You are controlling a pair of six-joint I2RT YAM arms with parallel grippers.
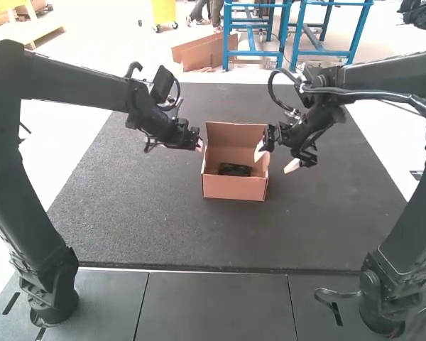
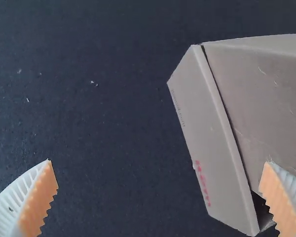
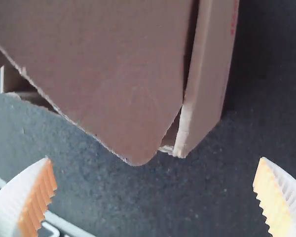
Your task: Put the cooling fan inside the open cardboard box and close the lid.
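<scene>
The open cardboard box (image 1: 234, 181) stands in the middle of the black mat, its lid (image 1: 234, 133) upright at the back. The black cooling fan (image 1: 234, 170) lies inside it. My left gripper (image 1: 194, 143) hovers at the lid's left edge, open; in the left wrist view the gripper (image 2: 158, 202) straddles bare mat and the box's side flap (image 2: 207, 148), one pad (image 2: 278, 200) close against the cardboard. My right gripper (image 1: 277, 158) is open at the box's right side, by its side flap (image 1: 261, 149). In the right wrist view that flap (image 3: 113, 74) hangs just beyond the wide-spread gripper (image 3: 153, 197).
The black mat (image 1: 128, 199) covers most of the table, with bare room in front of and beside the box. A grey table edge (image 1: 213, 298) runs along the front, where both arm bases stand.
</scene>
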